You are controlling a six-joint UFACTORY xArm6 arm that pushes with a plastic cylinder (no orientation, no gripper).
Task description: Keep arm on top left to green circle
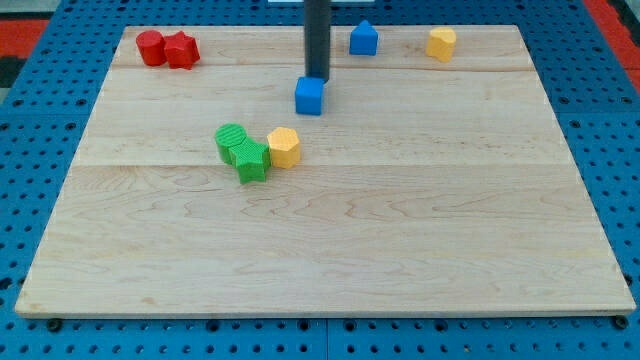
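The green circle (231,141) lies left of the board's middle, touching a green star-like block (252,161) at its lower right. A yellow block (284,147) sits against the green star's right side. My tip (316,78) is at the lower end of the dark rod, just above a blue cube (310,96) and touching or nearly touching its far side. The tip is up and to the right of the green circle, well apart from it.
Two red blocks (167,48) sit together at the board's top left. A blue house-shaped block (363,39) and a yellow block (441,44) sit along the top edge. The wooden board (330,250) lies on a blue pegboard.
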